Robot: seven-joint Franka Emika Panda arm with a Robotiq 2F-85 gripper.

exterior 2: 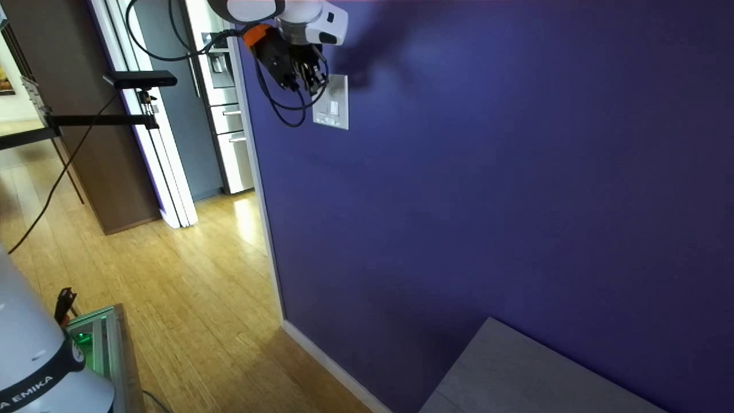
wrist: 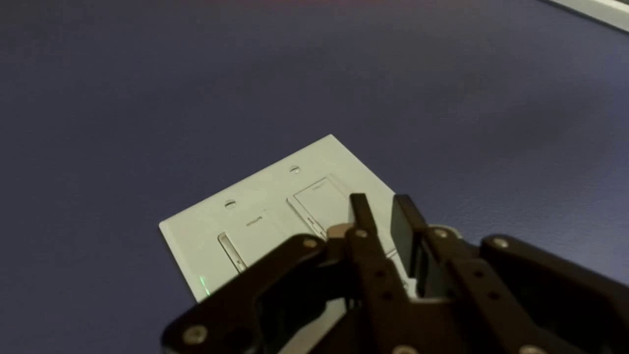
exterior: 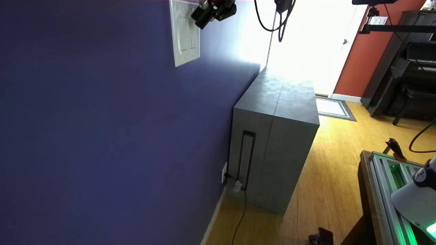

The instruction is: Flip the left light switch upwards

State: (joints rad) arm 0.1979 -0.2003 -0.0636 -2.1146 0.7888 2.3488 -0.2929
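Note:
A white switch plate [exterior: 186, 41] is fixed on the blue wall and carries two switches side by side. It also shows in an exterior view [exterior 2: 340, 115], partly behind the gripper. In the wrist view the plate [wrist: 272, 189] stands tilted; one switch paddle [wrist: 322, 199] lies beside the finger, and another switch [wrist: 260, 236] lies farther left. My gripper [wrist: 381, 204] is partly open, with a narrow gap and nothing between its fingers. It hangs in front of the plate's upper part in both exterior views [exterior: 200, 22] [exterior 2: 314, 89]. I cannot tell whether a fingertip touches the plate. The plate's lower part is hidden in the wrist view.
A grey cabinet [exterior: 276, 143] stands against the wall below the plate. Black cables [exterior 2: 287, 117] loop from the wrist near the plate. The arm's base [exterior: 414, 200] sits on a metal-framed stand [exterior: 386, 190]. A camera [exterior 2: 143, 79] is mounted on a black bar [exterior 2: 97, 120].

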